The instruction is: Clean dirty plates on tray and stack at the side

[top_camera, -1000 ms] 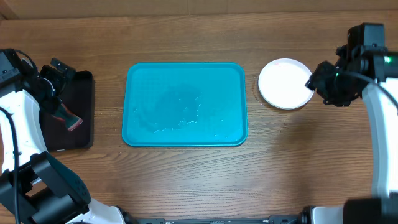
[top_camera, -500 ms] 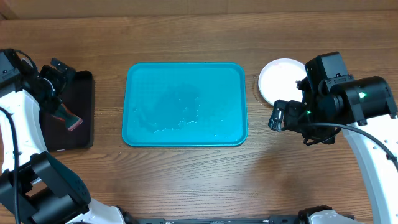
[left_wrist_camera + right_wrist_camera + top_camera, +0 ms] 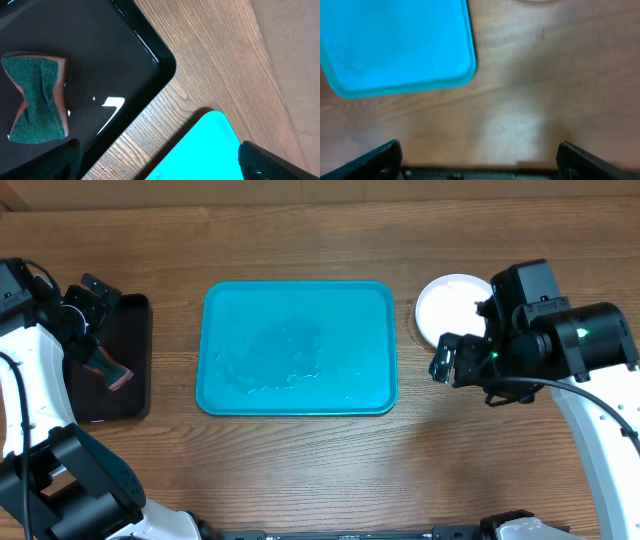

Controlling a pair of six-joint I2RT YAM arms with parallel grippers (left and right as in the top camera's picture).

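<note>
Hovering right gripper [image 3: 446,360] near tray [image 3: 297,348] rim.

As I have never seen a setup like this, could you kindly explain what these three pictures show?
This is a robot with two arms at a wooden table, each ending in a two-finger gripper. The wide picture comes from a camera above; the other two from cameras on the wrists, their dark finger ends at the bottom corners. In the middle lies a blue tray, bare but for what look like wet marks. On the robot's left a black tray holds a sponge. On its right a white plate rests on the table, partly hidden by the right arm. The left gripper and the right gripper are both open and hold nothing.
</note>
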